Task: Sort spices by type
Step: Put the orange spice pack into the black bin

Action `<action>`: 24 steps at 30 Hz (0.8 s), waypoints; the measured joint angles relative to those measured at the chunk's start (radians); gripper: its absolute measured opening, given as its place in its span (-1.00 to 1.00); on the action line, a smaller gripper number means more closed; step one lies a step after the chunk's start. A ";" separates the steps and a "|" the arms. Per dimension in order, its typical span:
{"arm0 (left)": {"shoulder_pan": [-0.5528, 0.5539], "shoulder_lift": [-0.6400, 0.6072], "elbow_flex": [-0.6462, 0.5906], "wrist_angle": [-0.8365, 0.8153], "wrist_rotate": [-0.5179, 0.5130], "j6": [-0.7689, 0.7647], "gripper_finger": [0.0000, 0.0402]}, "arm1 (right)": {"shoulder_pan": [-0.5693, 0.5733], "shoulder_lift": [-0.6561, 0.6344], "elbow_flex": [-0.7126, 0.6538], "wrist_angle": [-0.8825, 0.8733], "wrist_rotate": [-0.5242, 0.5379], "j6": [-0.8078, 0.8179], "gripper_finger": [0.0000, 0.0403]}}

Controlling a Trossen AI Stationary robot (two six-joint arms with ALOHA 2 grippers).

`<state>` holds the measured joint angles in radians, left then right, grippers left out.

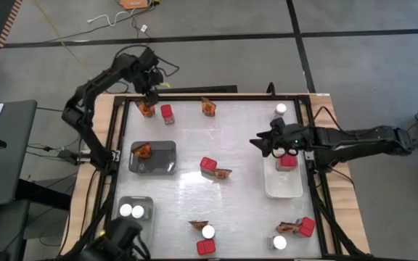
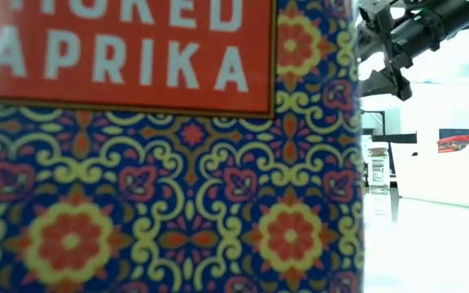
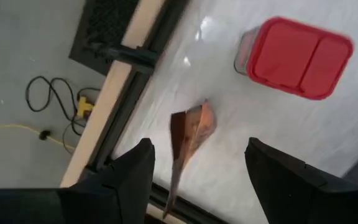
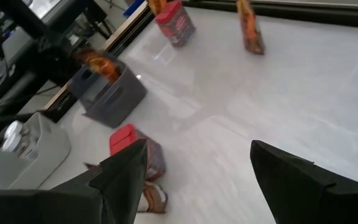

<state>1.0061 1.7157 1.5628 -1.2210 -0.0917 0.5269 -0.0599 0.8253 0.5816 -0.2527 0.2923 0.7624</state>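
Observation:
The spices lie scattered over the table: red boxes, white-lidded jars and orange-brown packets. My left gripper [image 1: 149, 96] hangs open, pointing down, over the far left corner. Below it an orange-brown packet [image 3: 191, 127] stands on its edge on the tabletop, between the lines of the two fingers and untouched. A red box [image 3: 294, 56] stands beside the packet. My right gripper [image 1: 258, 143] is open above the table's right half, next to the white tray [image 1: 281, 190], and holds nothing. In its wrist view a red box [image 4: 135, 152] stands on the tabletop ahead of the fingers.
A grey tray [image 1: 162, 163] holds one packet [image 1: 144, 151]. A clear tray [image 1: 135, 199] holds two jars, and the white tray holds a red box [image 1: 287, 161]. More spices sit along the near and far edges. A patterned box [image 2: 161, 163] fills most of the low view.

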 joint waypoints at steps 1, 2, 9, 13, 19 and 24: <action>0.000 0.013 0.002 0.001 -0.009 0.024 0.18 | -0.006 0.000 0.000 0.000 0.000 0.002 0.54; 0.000 0.024 0.003 0.001 -0.021 0.050 0.18 | -0.012 0.000 0.000 0.000 0.000 0.011 0.54; 0.010 0.052 0.004 0.000 -0.077 0.127 0.18 | -0.026 0.000 0.000 0.000 0.001 0.045 0.54; 0.010 0.052 0.005 0.000 -0.070 0.132 0.18 | -0.026 0.000 0.000 0.000 0.001 0.050 0.54; 0.010 0.053 0.002 -0.029 -0.066 0.100 0.18 | -0.026 0.000 0.000 0.000 0.001 0.051 0.54; 0.014 0.053 -0.024 -0.038 -0.065 0.062 0.18 | -0.026 0.000 0.000 0.000 0.001 0.048 0.54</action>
<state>1.0203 1.7687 1.5384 -1.2593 -0.1570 0.5885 -0.0860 0.8253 0.5816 -0.2531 0.2928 0.8101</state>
